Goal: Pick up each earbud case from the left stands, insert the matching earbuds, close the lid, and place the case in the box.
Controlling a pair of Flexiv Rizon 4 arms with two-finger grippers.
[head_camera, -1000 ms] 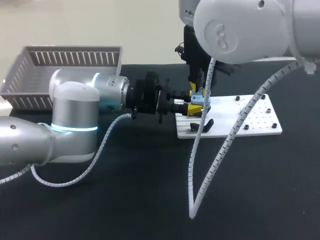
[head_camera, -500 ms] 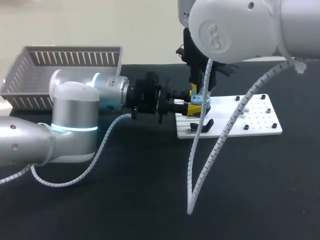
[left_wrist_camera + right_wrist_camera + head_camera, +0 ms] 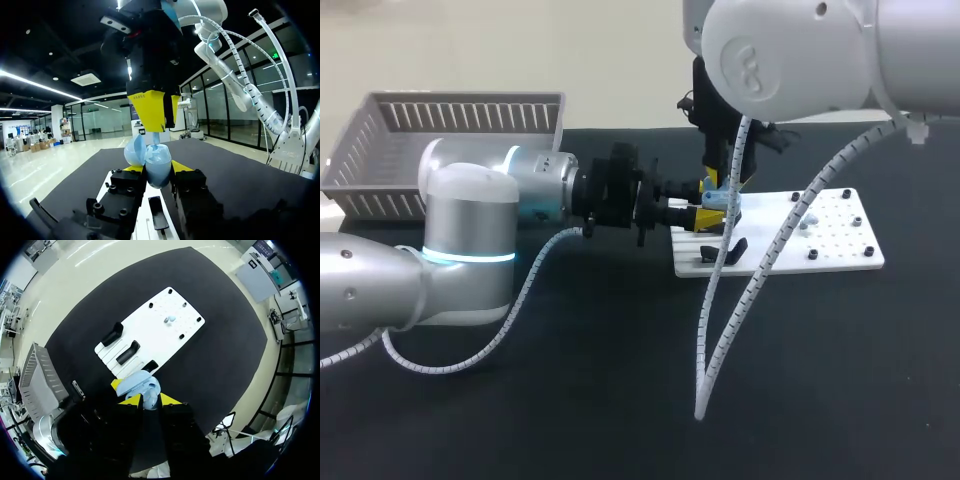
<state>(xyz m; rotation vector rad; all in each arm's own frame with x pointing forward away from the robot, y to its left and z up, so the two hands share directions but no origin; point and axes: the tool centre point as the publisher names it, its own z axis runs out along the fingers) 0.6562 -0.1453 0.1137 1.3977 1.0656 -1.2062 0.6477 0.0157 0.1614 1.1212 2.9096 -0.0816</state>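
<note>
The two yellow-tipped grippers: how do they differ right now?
The left gripper lies level, coming in from the side; the right gripper points straight down from above. The left gripper is clamped on the light blue earbud case, whose lid is open; the right gripper hangs just over that case's open top, and it grips an earbud. Both end in bright yellow tips.

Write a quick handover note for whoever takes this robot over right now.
Left gripper: fingers shut on the open case, by the board's edge.
Right gripper: fingers shut on an earbud, just above the case.
Second earbud lies on the board; no case visible in the basket.
Done: case picked up, lid open.
Left: seat both earbuds, close lid, put case in basket.
</note>
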